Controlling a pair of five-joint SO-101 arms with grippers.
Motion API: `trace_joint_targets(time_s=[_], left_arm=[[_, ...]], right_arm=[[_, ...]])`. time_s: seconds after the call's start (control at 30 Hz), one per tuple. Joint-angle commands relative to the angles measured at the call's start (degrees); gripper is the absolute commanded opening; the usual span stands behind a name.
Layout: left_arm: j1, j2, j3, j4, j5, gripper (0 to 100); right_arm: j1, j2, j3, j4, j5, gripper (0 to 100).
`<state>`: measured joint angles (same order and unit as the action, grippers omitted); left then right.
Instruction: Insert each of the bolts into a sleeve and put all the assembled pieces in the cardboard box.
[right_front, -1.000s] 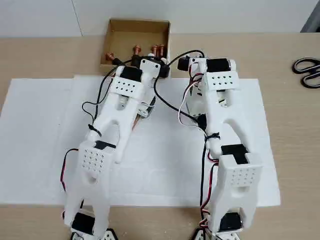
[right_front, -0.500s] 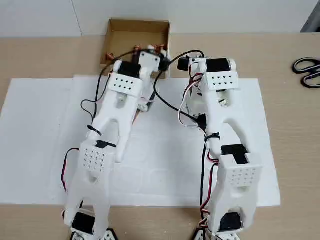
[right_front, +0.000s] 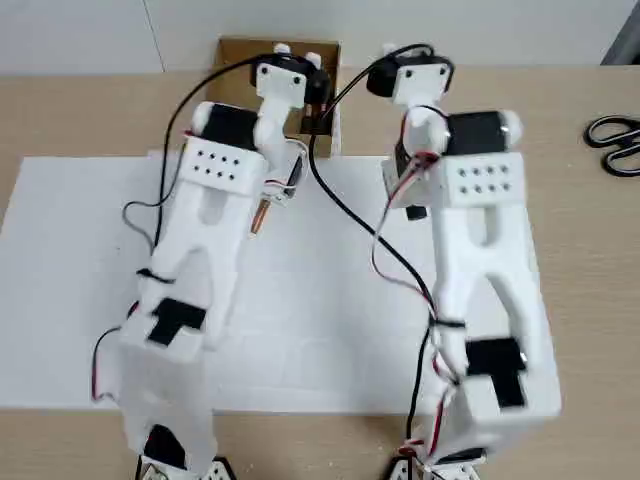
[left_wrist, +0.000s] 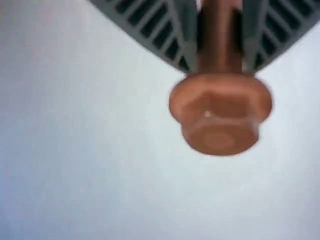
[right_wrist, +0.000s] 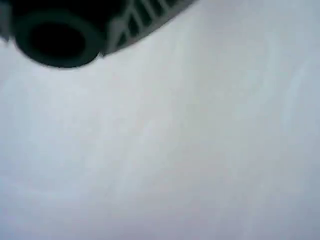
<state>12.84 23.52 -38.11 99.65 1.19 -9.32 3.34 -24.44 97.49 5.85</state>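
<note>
A copper bolt (left_wrist: 220, 115) with a hex flange head is clamped by its shank in my left gripper (left_wrist: 220, 35), head pointing outward over the white paper. From above, the bolt (right_front: 258, 216) hangs slanted under the left arm, just in front of the cardboard box (right_front: 232, 55). My right gripper (right_wrist: 65, 20) is shut on a black sleeve (right_wrist: 55, 40), whose hollow end faces the camera above the paper. In the high view the right gripper (right_front: 408, 195) sits beside the left one, a hand's width to its right. The left arm's wrist hides part of the box's inside.
A white paper sheet (right_front: 80, 270) covers the middle of the wooden table (right_front: 570, 260). Scissors (right_front: 612, 132) lie at the far right edge. Black cables (right_front: 345, 215) loop between the two arms.
Both arms have risen and tilted up from the paper near the box. The left one carries the bolt higher; the right wrist has swung toward the table's back.
</note>
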Motion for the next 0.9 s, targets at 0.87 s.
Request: trace_joint_targets(time_s=[0.87], left_arm=[[2.37,-36.04,27.03,-0.44,16.79,1]], right_arm=[[-8.13,-68.0,77.45,-44.44,0.18,0.4]])
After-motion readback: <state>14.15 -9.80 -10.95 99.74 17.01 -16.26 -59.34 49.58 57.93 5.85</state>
